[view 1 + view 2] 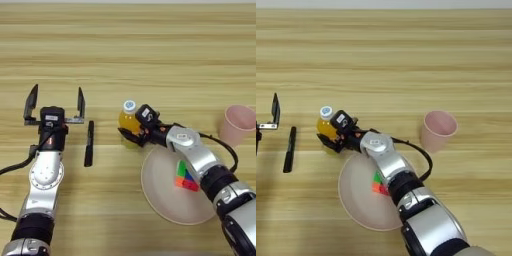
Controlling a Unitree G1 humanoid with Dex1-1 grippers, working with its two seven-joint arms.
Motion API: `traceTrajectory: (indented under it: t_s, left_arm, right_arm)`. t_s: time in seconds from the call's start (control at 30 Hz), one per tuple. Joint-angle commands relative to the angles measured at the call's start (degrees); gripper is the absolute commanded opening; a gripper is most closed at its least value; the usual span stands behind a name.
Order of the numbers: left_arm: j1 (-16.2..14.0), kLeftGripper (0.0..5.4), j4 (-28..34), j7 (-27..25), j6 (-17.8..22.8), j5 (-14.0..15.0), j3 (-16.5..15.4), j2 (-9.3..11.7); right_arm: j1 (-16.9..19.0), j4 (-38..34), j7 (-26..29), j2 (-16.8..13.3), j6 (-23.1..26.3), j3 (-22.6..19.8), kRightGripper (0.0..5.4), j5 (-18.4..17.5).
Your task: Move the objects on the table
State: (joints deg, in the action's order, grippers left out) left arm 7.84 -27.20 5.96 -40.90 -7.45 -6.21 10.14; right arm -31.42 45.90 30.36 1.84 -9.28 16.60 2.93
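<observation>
1. Fingers of my right gripper (131, 138) are closed around the orange juice bottle (128, 121), gripping its lower body from the right side; the black fingers wrap the bottle's base on both sides.
2. My right arm reaches in from the lower right, passing over the far-left rim of the pink plate (165, 205).
3. My left gripper (55, 103) is spread wide, its two black fingers standing well apart and pointing away from me, holding nothing and touching nothing.
4. That left gripper sits at the left of the table (150, 50), just left of the black marker pen (89, 143).
5. The bottle stands roughly upright near the table's middle, white cap on top, its body a translucent orange-yellow; it sits just beyond the plate's far-left edge.
6. The marker lies flat on the wood, running lengthwise away from me, between my left gripper and the bottle, touching neither.
7. A multicoloured puzzle cube (185, 178) rests inside the plate, right of its centre.
8. A pink cup (238, 123) stands upright at the right, mouth open upward, apart from the plate and from my arm.
</observation>
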Motion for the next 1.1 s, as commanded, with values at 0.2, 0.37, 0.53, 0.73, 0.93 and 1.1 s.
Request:
traceTrajectory:
  t_s: [0.2,0.37,0.53,0.73,0.93,1.1]
  left_arm:
    - [0.0,5.4,0.3,0.2,-0.2,-0.5,0.3,0.1]
    - [-0.2,5.4,0.9,0.3,0.0,-0.6,0.4,-0.1]
    - [-0.3,5.4,1.2,0.6,0.2,-0.9,0.6,-0.2]
    - [-0.4,5.4,1.5,0.8,0.4,-1.2,0.8,-0.3]
    - [-0.3,5.4,1.4,1.0,0.6,-1.6,0.9,-0.3]
    - [0.0,5.4,1.2,1.1,0.7,-1.5,1.0,-0.2]
  right_arm:
    - [-0.9,0.5,0.0,1.2,-0.5,-1.0,3.49,0.1]
    - [-0.8,-1.0,0.1,0.9,-0.4,-2.0,3.49,-0.5]
    - [-0.8,-3.8,0.4,-0.1,0.2,-4.0,3.49,-1.7]
    - [0.6,-11.3,1.4,-2.4,2.4,-6.6,3.49,-3.9]
    - [2.8,-22.6,2.7,-5.0,6.7,-7.8,3.49,-6.2]
    - [4.6,-31.5,4.2,-8.1,10.8,-9.5,3.49,-8.7]
